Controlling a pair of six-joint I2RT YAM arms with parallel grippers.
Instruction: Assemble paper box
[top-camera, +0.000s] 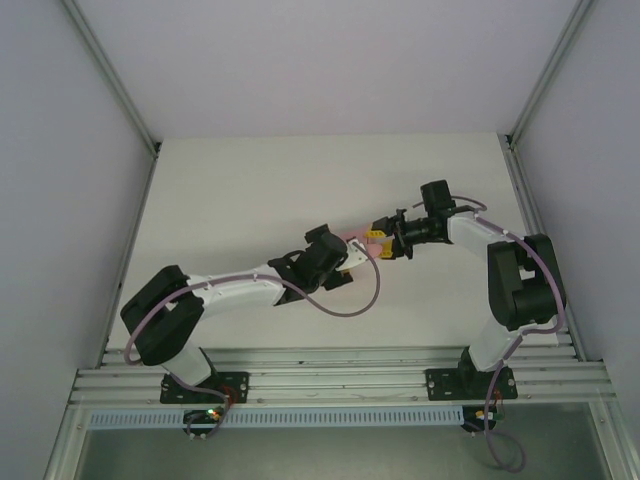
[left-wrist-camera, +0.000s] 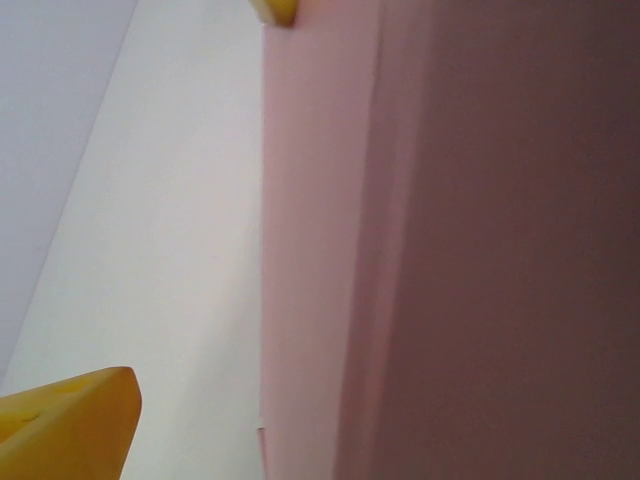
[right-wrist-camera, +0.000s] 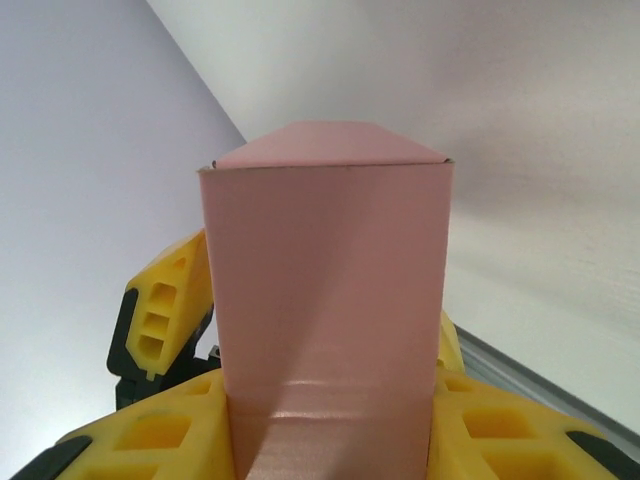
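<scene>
Pale grey walls (top-camera: 60, 150) closed in a white table (top-camera: 230, 200) in the top external view, and an aluminium rail (top-camera: 340, 375) along its near edge carried both arm bases. Both arms stretched toward the middle of the table, where the left gripper (top-camera: 347, 258) and the right gripper (top-camera: 385, 246) faced each other. The paper box (top-camera: 357, 241) showed as a small pale pink patch between them, too small there to judge either grip. From the left wrist, the paper box (left-wrist-camera: 450, 250) hung close and blurred across the right side, with a fold line running down it. One yellow finger (left-wrist-camera: 60, 430) sat at the lower left, clear of the card with white table between, so the left gripper stood wide open and gripped nothing. From the right wrist, the paper box (right-wrist-camera: 325, 270) ran away from the camera as a folded rectangular sleeve with a slanted flap (right-wrist-camera: 330, 145) at its far end. Its near end was pinched between the right gripper's two yellow pads (right-wrist-camera: 150, 440), the jaws partly closed on its sides. Another yellow finger on a black mount (right-wrist-camera: 160, 310) lay just beside the box's left edge.
</scene>
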